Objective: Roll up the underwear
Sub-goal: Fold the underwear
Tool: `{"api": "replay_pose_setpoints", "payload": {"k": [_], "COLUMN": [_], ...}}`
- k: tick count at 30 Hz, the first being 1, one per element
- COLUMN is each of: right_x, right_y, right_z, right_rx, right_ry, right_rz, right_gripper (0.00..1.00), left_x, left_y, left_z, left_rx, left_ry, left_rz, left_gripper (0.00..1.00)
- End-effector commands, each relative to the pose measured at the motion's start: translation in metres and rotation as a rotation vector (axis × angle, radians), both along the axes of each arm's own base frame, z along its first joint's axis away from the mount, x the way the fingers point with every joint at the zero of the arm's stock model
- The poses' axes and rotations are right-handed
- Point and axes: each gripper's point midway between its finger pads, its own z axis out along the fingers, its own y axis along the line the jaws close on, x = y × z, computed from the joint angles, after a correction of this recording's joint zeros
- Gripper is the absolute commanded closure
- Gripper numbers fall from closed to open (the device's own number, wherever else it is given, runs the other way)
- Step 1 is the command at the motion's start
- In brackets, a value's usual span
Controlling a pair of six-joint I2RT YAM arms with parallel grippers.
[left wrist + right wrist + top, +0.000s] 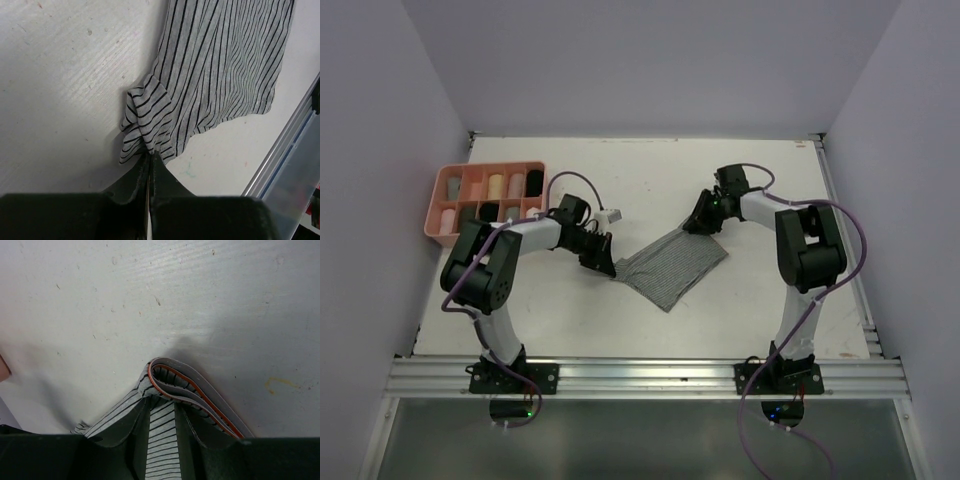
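On the table (650, 180), the left jaws pinch shut on the left corner of the grey striped underwear (672, 267), whose long axis runs diagonally to the right jaws, parted at its far waistband.

Bright, even light, with soft shadow beside the underwear (220, 65).

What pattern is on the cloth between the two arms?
The underwear is light grey with thin black stripes, clearest in the left wrist view.
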Motion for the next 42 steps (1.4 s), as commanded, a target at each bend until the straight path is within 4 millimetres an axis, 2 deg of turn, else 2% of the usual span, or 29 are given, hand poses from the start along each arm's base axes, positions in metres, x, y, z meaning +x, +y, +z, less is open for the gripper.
{"api": "replay_pose_setpoints", "payload": {"k": [1, 5, 8, 9, 10, 11, 12, 13, 14, 15, 16, 17, 18, 19, 21, 23, 24, 25, 26, 30, 31, 35, 36, 37, 38, 40, 41, 42], "right_x": [0.01, 0.004, 0.003, 0.002, 0.003, 0.006, 0.009, 0.009, 0.014, 0.014, 0.015, 0.014, 0.012, 0.012, 0.002, -0.011, -0.015, -0.019, -0.028, -0.042, -0.044, -0.063, -0.068, -0.068, -0.082, -0.09, -0.105, -0.108], "right_y": [-0.01, -0.005, 0.002, 0.006, 0.009, 0.013, 0.016, 0.018, 0.021, 0.023, 0.022, 0.021, 0.021, 0.018, 0.016, 0.011, 0.008, 0.005, 0.003, -0.011, -0.016, -0.028, -0.029, -0.032, -0.036, -0.033, -0.033, -0.032], "right_z": [-0.01, -0.011, 0.0, 0.005, 0.014, 0.033, 0.045, 0.055, 0.081, 0.093, 0.115, 0.115, 0.129, 0.133, 0.129, 0.11, 0.102, 0.096, 0.081, 0.044, 0.037, -0.002, -0.009, -0.011, -0.021, -0.021, -0.029, -0.022], "right_rx": [-0.045, -0.019, 0.037, 0.057, 0.077, 0.114, 0.13, 0.142, 0.161, 0.176, 0.186, 0.19, 0.207, 0.209, 0.207, 0.186, 0.179, 0.182, 0.187, 0.186, 0.18, 0.155, 0.149, 0.141, 0.138, 0.171, 0.19, 0.206], "right_ry": [-0.015, -0.006, -0.02, -0.03, -0.045, -0.084, -0.107, -0.122, -0.177, -0.198, -0.24, -0.235, -0.258, -0.263, -0.228, -0.179, -0.163, -0.154, -0.124, -0.074, -0.068, -0.024, -0.014, -0.028, -0.002, -0.028, 0.003, -0.02], "right_rz": [0.001, 0.022, 0.039, 0.047, 0.052, 0.059, 0.065, 0.07, 0.08, 0.092, 0.096, 0.096, 0.106, 0.101, 0.113, 0.125, 0.12, 0.117, 0.105, 0.059, 0.046, -0.001, -0.012, -0.03, -0.074, -0.112, -0.157, -0.172], "right_gripper": [0.69, 0.69, 0.68, 0.67, 0.67, 0.66, 0.66, 0.65, 0.65, 0.65, 0.64, 0.64, 0.64, 0.64, 0.65, 0.67, 0.69, 0.7, 0.72, 0.75, 0.76, 0.79, 0.81, 0.82, 0.82, 0.83, 0.83, 0.84], "left_x": [0.006, 0.022, 0.03, 0.031, 0.033, 0.035, 0.037, 0.041, 0.044, 0.047, 0.051, 0.054, 0.055, 0.058, 0.053, 0.054, 0.046, 0.045, 0.041, 0.028, 0.028, 0.028, 0.034, 0.033, 0.045, 0.045, 0.05, 0.057], "left_y": [0.014, 0.012, 0.01, 0.009, 0.008, 0.006, 0.006, 0.005, 0.005, 0.006, 0.006, 0.006, 0.003, -0.001, -0.013, -0.025, -0.039, -0.047, -0.054, -0.072, -0.074, -0.069, -0.067, -0.063, -0.058, -0.049, -0.044, -0.043], "left_z": [-0.017, -0.006, 0.005, 0.01, 0.017, 0.032, 0.042, 0.063, 0.075, 0.085, 0.106, 0.115, 0.124, 0.137, 0.146, 0.138, 0.135, 0.123, 0.118, 0.079, 0.063, 0.028, 0.024, 0.012, 0.008, -0.008, -0.01, -0.007], "left_rx": [0.092, 0.091, 0.088, 0.083, 0.073, 0.052, 0.037, 0.012, -0.001, -0.005, -0.016, -0.022, -0.04, -0.066, -0.143, -0.164, -0.191, -0.204, -0.223, -0.236, -0.226, -0.186, -0.176, -0.156, -0.127, -0.094, -0.094, -0.099], "left_ry": [-0.043, -0.105, -0.132, -0.149, -0.167, -0.206, -0.245, -0.313, -0.352, -0.399, -0.468, -0.499, -0.534, -0.571, -0.568, -0.505, -0.462, -0.421, -0.395, -0.274, -0.245, -0.172, -0.187, -0.149, -0.18, -0.138, -0.138, -0.167], "left_rz": [-0.011, -0.005, -0.023, -0.036, -0.045, -0.052, -0.065, -0.067, -0.07, -0.078, -0.079, -0.08, -0.099, -0.11, -0.156, -0.174, -0.201, -0.209, -0.216, -0.206, -0.207, -0.221, -0.224, -0.229, -0.227, -0.244, -0.245, -0.264], "left_gripper": [1.0, 0.97, 0.78, 0.69, 0.66, 0.64, 0.59, 0.55, 0.52, 0.45, 0.41, 0.38, 0.35, 0.35, 0.39, 0.43, 0.49, 0.52, 0.56, 0.58, 0.59, 0.61, 0.61, 0.61, 0.61, 0.61, 0.61, 0.61]}}
